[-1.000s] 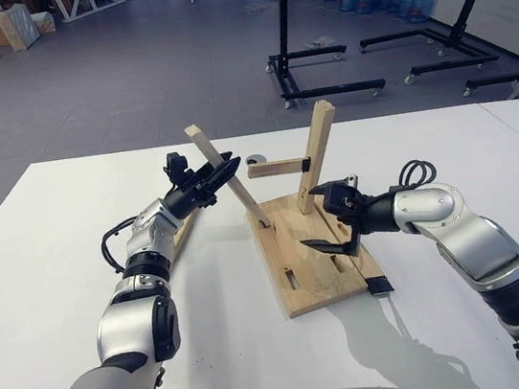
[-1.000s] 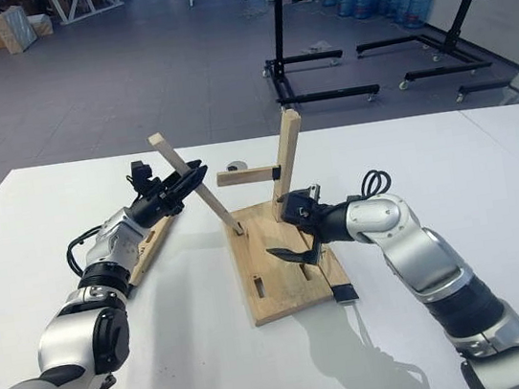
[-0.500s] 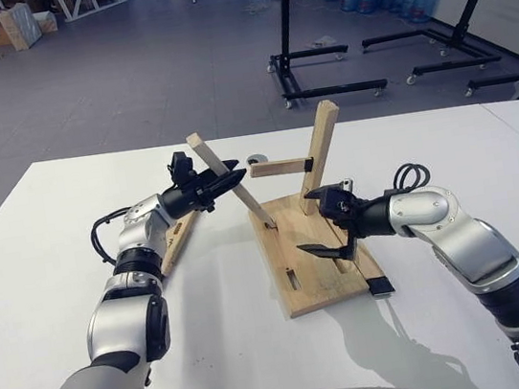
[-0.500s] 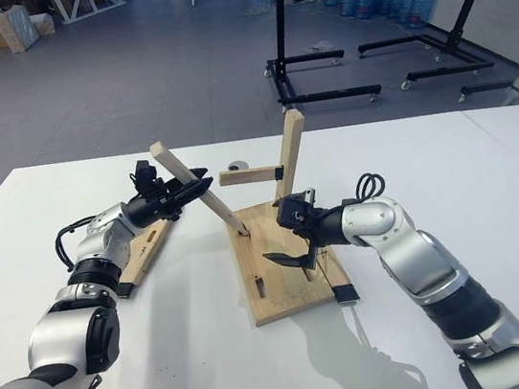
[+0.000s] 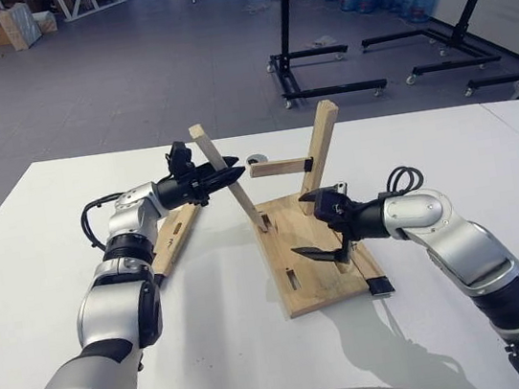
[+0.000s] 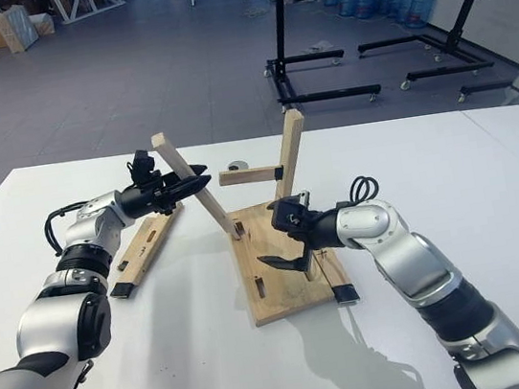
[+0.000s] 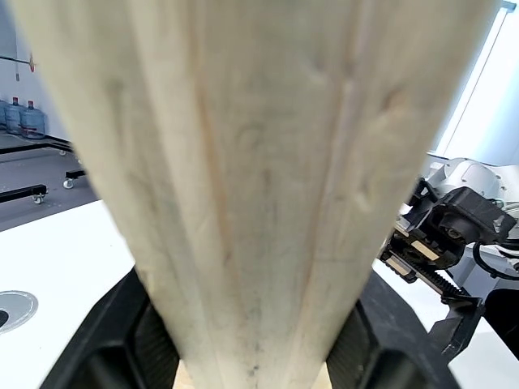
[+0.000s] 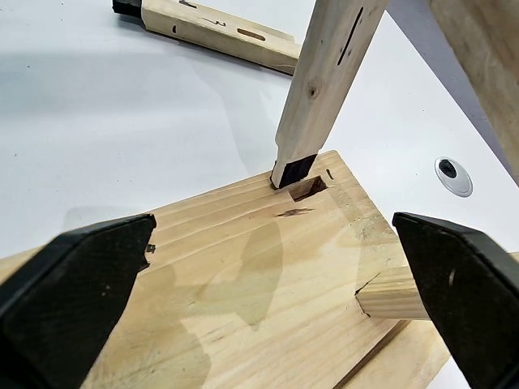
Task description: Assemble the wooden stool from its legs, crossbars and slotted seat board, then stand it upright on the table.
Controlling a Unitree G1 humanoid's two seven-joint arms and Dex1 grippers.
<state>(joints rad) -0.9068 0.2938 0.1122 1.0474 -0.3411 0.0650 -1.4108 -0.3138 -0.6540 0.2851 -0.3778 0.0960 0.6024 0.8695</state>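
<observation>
The slotted seat board (image 5: 303, 287) lies flat on the white table. A tilted wooden leg (image 5: 246, 201) has its dark-tipped lower end (image 8: 296, 166) at a corner slot (image 8: 306, 188) of the board. My left gripper (image 5: 227, 173) is shut on this leg near its upper half, and the leg (image 7: 243, 203) passes between its black fingers (image 7: 122, 344). A second leg (image 5: 319, 152) stands in the board with a crossbar (image 5: 275, 165) sticking out sideways. My right gripper (image 5: 317, 223) hovers open over the board beside that leg's base, nothing between its fingers (image 8: 73, 275).
A spare leg (image 5: 174, 240) lies on the table left of the board. Another piece with a black foot (image 5: 379, 285) lies along the board's right edge. A round cable hole (image 5: 257, 159) sits behind the board. Black wheeled racks (image 5: 326, 50) stand on the floor beyond the table.
My left forearm has swung outward to the left while keeping hold of the tilted leg. My right gripper has shifted slightly left over the board, still open.
</observation>
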